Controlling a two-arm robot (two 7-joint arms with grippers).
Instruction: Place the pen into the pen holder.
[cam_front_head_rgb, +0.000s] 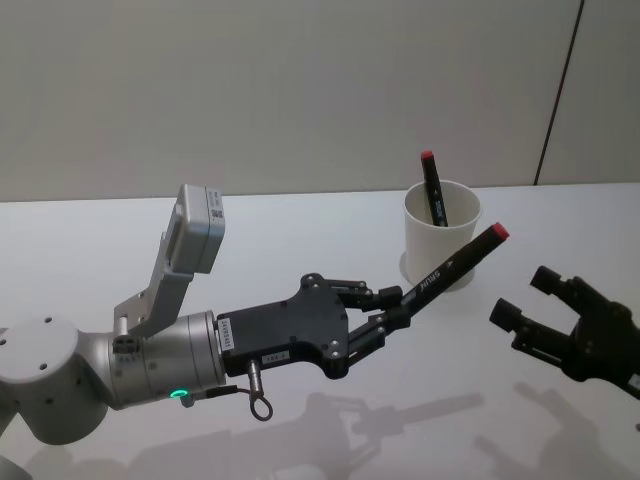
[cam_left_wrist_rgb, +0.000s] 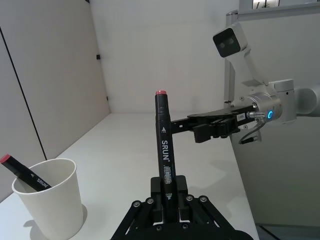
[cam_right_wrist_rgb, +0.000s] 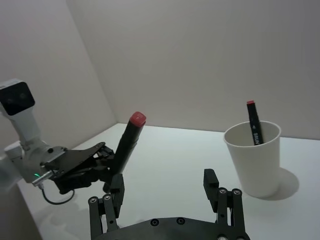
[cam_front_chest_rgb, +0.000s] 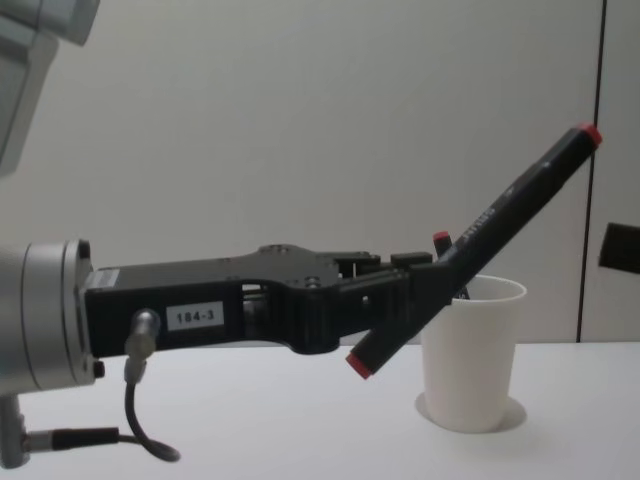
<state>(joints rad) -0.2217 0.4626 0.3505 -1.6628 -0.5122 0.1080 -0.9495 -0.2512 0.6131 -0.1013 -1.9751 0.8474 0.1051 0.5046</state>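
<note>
Across the lower two-thirds of head view, white matte table (cam_front_head_rgb: 300, 225). Behind it, plain pale wall (cam_front_head_rgb: 250, 90) w/ a dark slanted seam (cam_front_head_rgb: 560, 90) at upper right. Right of centre on the table, pen holder (cam_front_head_rgb: 442, 250) — white paper cup, upright, w/ one black red-capped marker (cam_front_head_rgb: 432, 185) leaning inside, cap poking above the rim.

Entering from lower left of head view, left gripper (cam_front_head_rgb: 392, 307), reaching toward frame centre, fingers clamped tight on the pen (cam_front_head_rgb: 455, 262) close to its lower end. Black barrel, red at both ends, tilted up and to the right. Upper red tip just right of the cup's rim in head view, barrel crossing in front of the cup's lower wall. In chest view, gripper at mid-frame, pen slanting from bottom centre to upper right. Tip well above the rim and to its right there, lower end hanging below the fingers, left of the cup. Seen from both wrist cams, clear gap btwn pen and cup — no contact, pen not inside.

At lower right of head view, right gripper (cam_front_head_rgb: 524, 297), fingers spread wide w/ nothing between them, pointing toward upper left. Near the cup's right side but apart from it, just below and right of the pen's red tip.
</note>
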